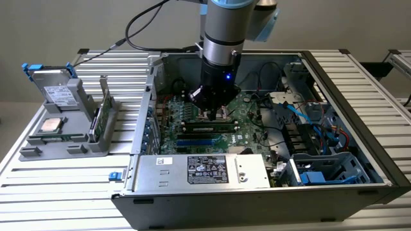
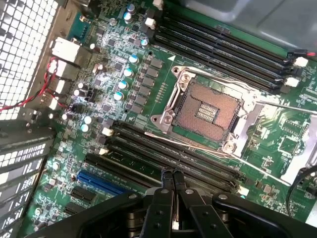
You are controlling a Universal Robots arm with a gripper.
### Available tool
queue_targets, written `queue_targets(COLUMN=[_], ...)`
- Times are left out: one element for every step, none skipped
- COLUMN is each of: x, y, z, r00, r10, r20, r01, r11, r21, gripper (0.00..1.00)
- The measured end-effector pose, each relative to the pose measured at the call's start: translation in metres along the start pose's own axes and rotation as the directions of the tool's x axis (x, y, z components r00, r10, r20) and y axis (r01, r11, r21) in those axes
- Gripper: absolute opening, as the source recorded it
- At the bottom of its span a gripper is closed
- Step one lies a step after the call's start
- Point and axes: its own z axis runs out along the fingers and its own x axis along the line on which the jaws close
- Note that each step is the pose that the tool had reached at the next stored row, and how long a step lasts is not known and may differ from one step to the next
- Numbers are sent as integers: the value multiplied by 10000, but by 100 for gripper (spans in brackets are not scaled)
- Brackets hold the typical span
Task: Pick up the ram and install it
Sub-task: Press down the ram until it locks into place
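The pincer [image 1: 212,114] hangs low inside the open computer case [image 1: 359,82], its fingertips [image 2: 172,177] pressed together, tips down at the row of long black memory slots [image 2: 163,153] just beside the empty processor socket [image 2: 208,110]. In the exterior view a ram stick [image 1: 207,128] lies along a slot right under the pincer, on the green motherboard [image 2: 119,74]; whether it is fully seated, or whether the tips touch its top edge, cannot be told. The shut pincer holds nothing that shows.

Judged from this, the step in hand looks like pressing the ram home with closed tips. To do that well, the push should go straight down along the slot, not at a slant, and land on the stick's upper edge, not on the chips or the slot latches. Pressing near one end and then the other would likely seat it evenly; a skewed push risks bending the board or leaving one latch open.

On the worktop [image 1: 77,178], at the exterior view's left, a grey parts holder [image 1: 32,151] carries a silver processor chip [image 1: 51,124].
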Motion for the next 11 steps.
queue_targets(x=[0, 0, 0, 0, 0, 0, 0, 0, 0, 0, 0], y=[0, 0, 0, 0, 0, 0, 0, 0, 0, 0, 0], z=[0, 0, 0, 0, 0, 0, 0, 0, 0, 0, 0], r00=[9999, 9996, 9992, 9985, 9977, 9966, 9954, 9939, 9922, 9905, 9884], r10=[124, 271, 407, 553, 681, 822, 960, 1104, 1245, 1372, 1521], r20=[3, 6, 10, 13, 16, 18, 21, 24, 26, 28, 31], r01=[-124, -271, -407, -553, -681, -822, -959, -1104, -1245, -1372, -1521], r11=[9999, 9996, 9992, 9985, 9977, 9966, 9954, 9939, 9922, 9905, 9883], r21=[-6, -12, -19, -26, -32, -38, -45, -52, -59, -65, -72], gripper=[10, 10, 10, 10, 10, 10, 10, 10, 10, 10, 10])
